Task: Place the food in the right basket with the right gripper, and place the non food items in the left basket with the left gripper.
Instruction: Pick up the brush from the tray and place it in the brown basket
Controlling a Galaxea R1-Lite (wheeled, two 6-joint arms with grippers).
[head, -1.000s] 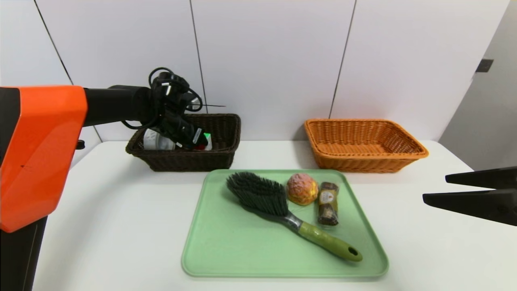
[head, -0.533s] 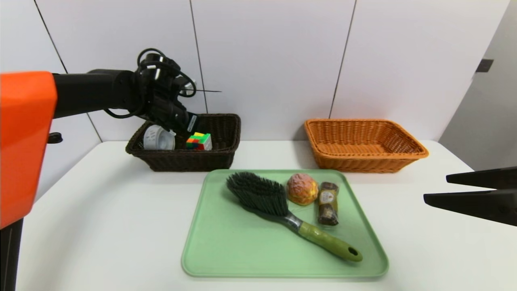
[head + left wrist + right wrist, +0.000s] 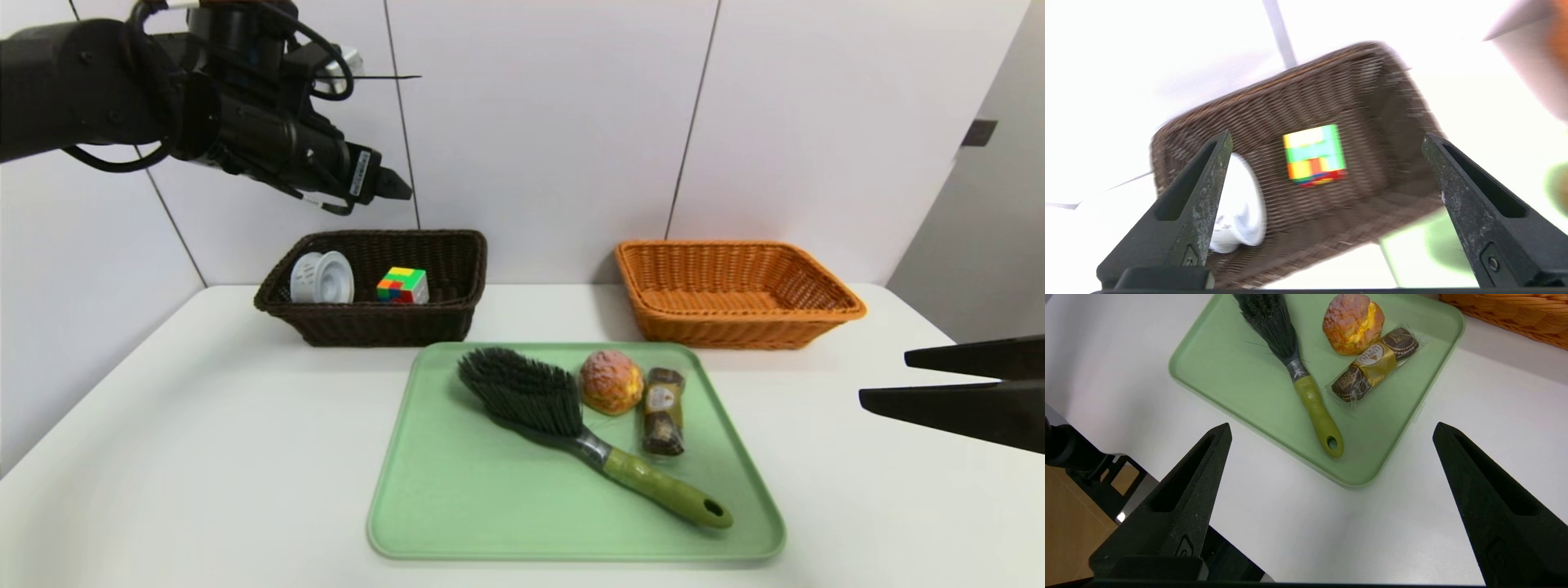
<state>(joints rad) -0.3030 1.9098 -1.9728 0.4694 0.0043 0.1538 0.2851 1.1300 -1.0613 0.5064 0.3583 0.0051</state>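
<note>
Risen since a moment ago, the left hand gapes wide and empty above the puzzle cube.

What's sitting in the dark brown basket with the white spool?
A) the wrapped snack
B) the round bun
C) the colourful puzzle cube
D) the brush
C: the puzzle cube lies inside the dark brown basket, beside the white spool.

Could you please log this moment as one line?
left pincer: open above dark basket | cube, spool: inside | right pincer: open, idle right of tray
</note>
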